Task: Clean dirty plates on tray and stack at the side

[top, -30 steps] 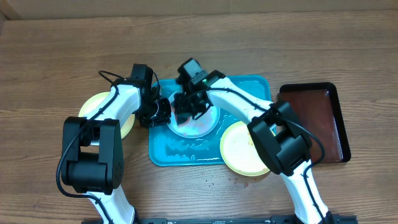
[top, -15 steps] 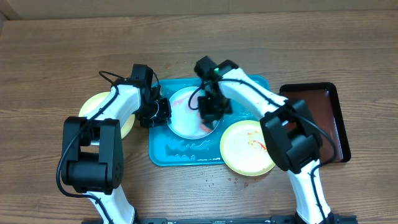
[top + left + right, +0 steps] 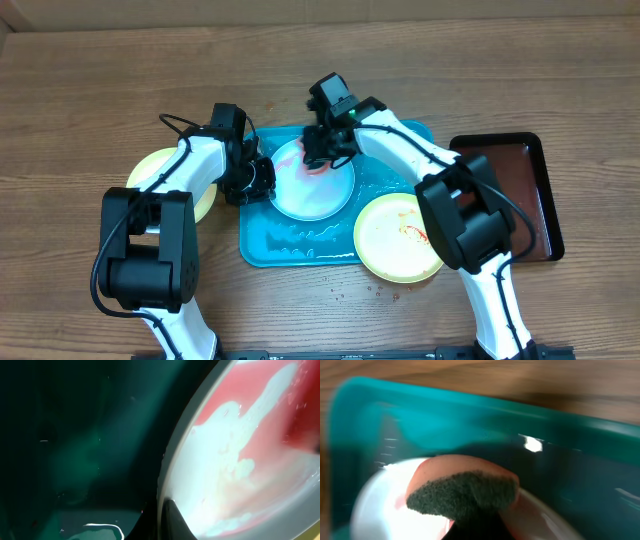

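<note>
A light blue plate [image 3: 315, 195] with red sauce and foam lies on the turquoise tray [image 3: 290, 240]. My left gripper [image 3: 262, 180] is shut on its left rim; the left wrist view shows the rim [image 3: 172, 475] pinched between the fingers [image 3: 165, 520]. My right gripper [image 3: 322, 156] is shut on a sponge [image 3: 462, 489] with a dark scouring face, pressed on the plate's far part [image 3: 375, 510]. A yellow-green plate [image 3: 395, 238] with red smears sits at the tray's front right corner. Another yellow-green plate [image 3: 150, 170] lies on the table left of the tray, partly under my left arm.
A dark red-brown tray [image 3: 510, 195] stands right of the turquoise tray. Water drops [image 3: 380, 292] lie on the wooden table in front of the tray. The tray's wet floor [image 3: 470, 420] shows behind the sponge in the right wrist view.
My right gripper has swept the sponge across the light blue plate, to the right and then back up to its far edge. The left gripper has held still on the rim.
</note>
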